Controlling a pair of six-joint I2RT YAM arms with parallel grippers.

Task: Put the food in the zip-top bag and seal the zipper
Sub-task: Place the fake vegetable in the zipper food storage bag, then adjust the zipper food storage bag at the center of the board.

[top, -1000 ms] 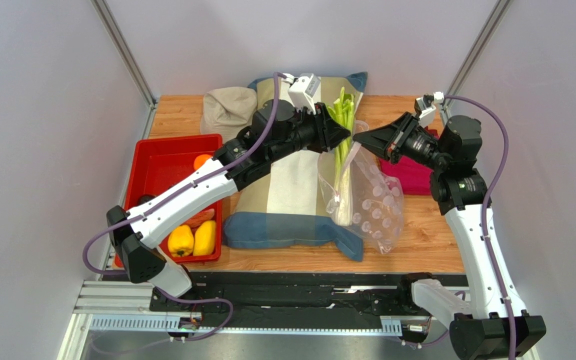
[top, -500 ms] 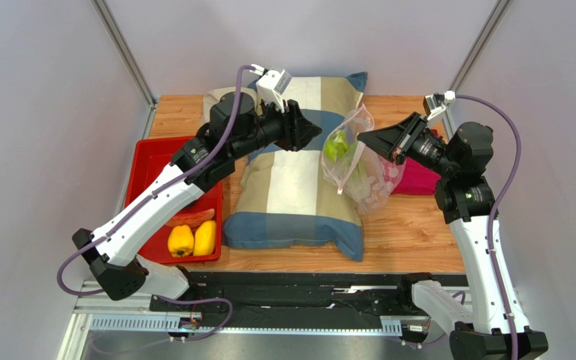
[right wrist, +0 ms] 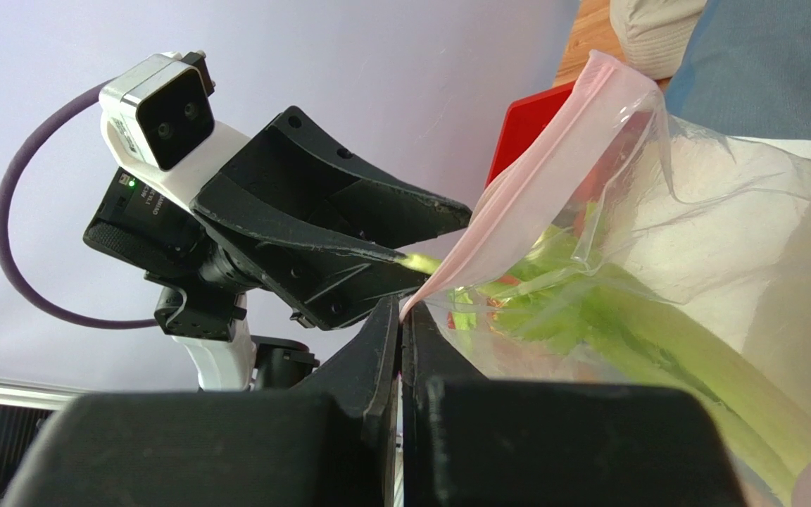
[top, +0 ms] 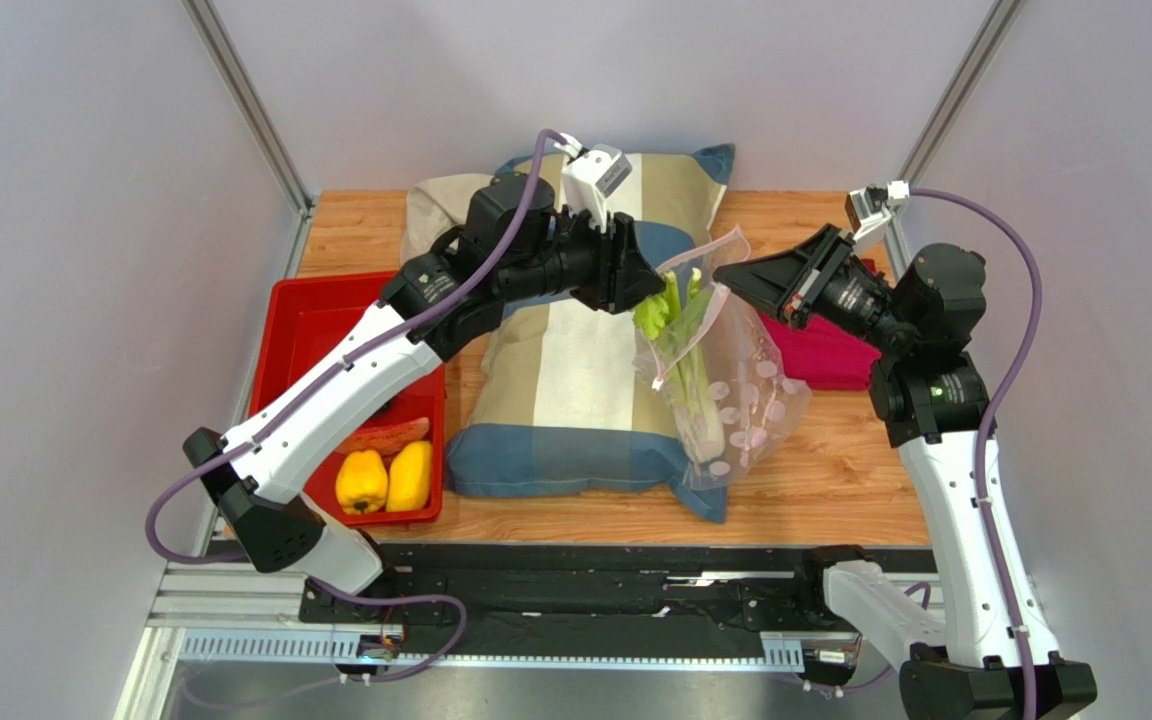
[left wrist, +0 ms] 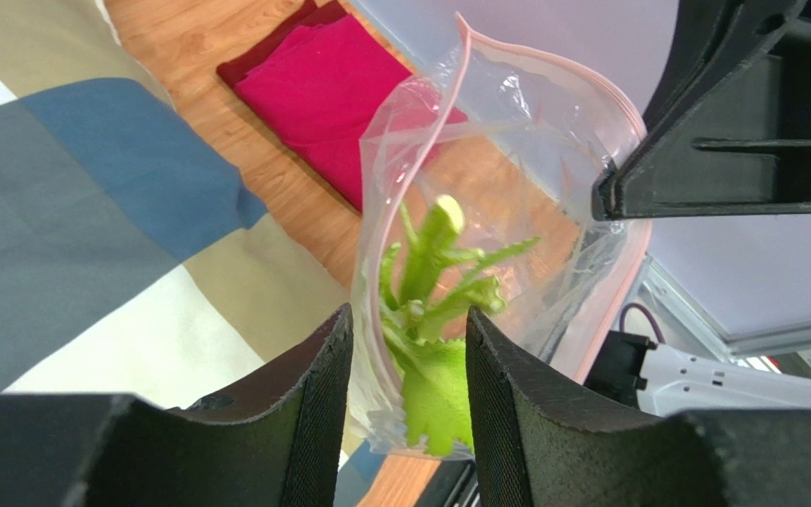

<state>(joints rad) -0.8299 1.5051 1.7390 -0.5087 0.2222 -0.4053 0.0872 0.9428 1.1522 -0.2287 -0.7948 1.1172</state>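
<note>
Right gripper [top: 723, 275] clamps the zipper [right wrist: 531, 185] so the bag [top: 748, 405] hangs mouth-up toward the table's [top: 838, 480] right edge; left gripper [left wrist: 410, 317], spread, straddles the celery [left wrist: 420, 275] — likely seating it.

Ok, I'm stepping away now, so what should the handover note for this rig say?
Right gripper: shut on the zipper, holding the zip-top bag up, mouth open.
Left gripper: open, jaws straddling the bag's near lip and the top of the celery.
Done: celery is in the bag.
To do: two yellow peppers and a reddish slice lie in the red tray; other food is not visible. Then seal.
</note>
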